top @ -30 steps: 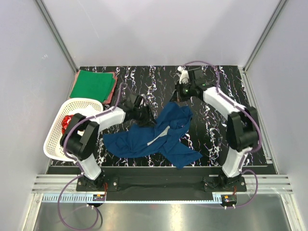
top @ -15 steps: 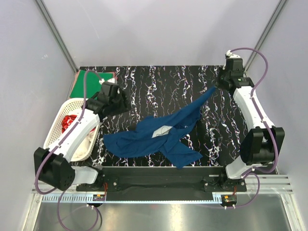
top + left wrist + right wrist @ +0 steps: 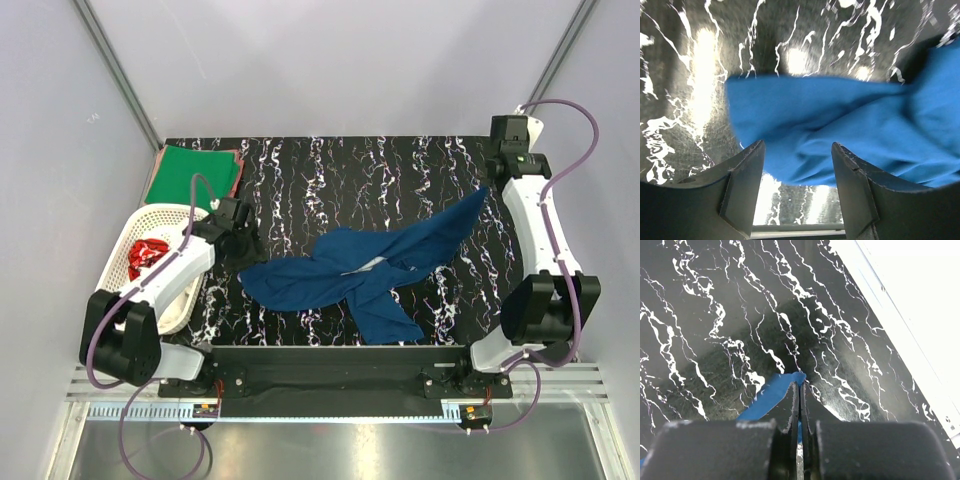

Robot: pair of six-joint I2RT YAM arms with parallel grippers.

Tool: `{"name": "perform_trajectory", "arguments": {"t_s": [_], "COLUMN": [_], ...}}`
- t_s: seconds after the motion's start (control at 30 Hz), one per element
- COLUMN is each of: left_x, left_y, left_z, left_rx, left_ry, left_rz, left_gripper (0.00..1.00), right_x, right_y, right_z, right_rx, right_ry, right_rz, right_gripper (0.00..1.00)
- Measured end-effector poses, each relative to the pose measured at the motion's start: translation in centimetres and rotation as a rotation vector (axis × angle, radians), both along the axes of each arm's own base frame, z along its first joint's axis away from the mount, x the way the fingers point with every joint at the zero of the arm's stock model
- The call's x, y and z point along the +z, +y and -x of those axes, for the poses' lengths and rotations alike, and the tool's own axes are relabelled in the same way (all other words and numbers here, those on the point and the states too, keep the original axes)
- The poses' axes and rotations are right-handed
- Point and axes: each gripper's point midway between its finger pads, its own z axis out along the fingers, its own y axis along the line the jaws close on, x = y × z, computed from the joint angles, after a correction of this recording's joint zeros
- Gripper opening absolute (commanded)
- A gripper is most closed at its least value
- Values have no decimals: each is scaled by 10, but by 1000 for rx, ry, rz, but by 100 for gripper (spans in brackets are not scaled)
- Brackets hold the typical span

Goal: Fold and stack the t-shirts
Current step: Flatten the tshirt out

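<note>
A dark navy blue t-shirt (image 3: 345, 275) lies crumpled and stretched across the black marble table. Its far right corner (image 3: 771, 394) is pinched in my right gripper (image 3: 488, 190) (image 3: 800, 386), which is shut on it above the table's right side. My left gripper (image 3: 248, 255) (image 3: 797, 152) hangs open over the shirt's left edge (image 3: 830, 120); nothing is gripped between its fingers. A folded bright green t-shirt (image 3: 190, 175) rests on a reddish-pink one (image 3: 236, 186) at the far left corner. A red t-shirt (image 3: 148, 254) lies in the basket.
A white lattice basket (image 3: 122, 300) overhangs the table's left edge beside my left arm. White walls and metal frame rails close in the table on three sides. The table's right edge (image 3: 890, 320) runs close to my right gripper.
My right gripper has pulled the navy shirt's corner out to the far right, stretching the shirt and dragging it rightward. My left gripper let go, opened, swung left, then came down to the shirt's left edge.
</note>
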Motion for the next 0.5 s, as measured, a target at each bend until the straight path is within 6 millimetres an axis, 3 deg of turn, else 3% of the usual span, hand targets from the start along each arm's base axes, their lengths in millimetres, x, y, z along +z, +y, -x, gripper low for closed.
{"name": "perform_trajectory", "arguments": {"t_s": [0.27,0.4,0.47,0.5], "left_x": [-38,-59,-67,-71], "left_y": [1,1,-3,-6], "left_z": [17,32,33,32], "left_rx": [-26,-22,-14,-11], "left_ry": [85,124,146,158], "left_rz": [-7,2,18,28], "left_gripper": [65,61,27,16], "right_x": [5,8,11,11], "right_y": [6,12,16,17], "right_z": [17,19,19,19], "right_rx": [8,32,45,48], "right_ry": [-20,-36,-46,-50], "right_rz": [-31,-55,-75,-81], "right_gripper": [0,0,0,0]}}
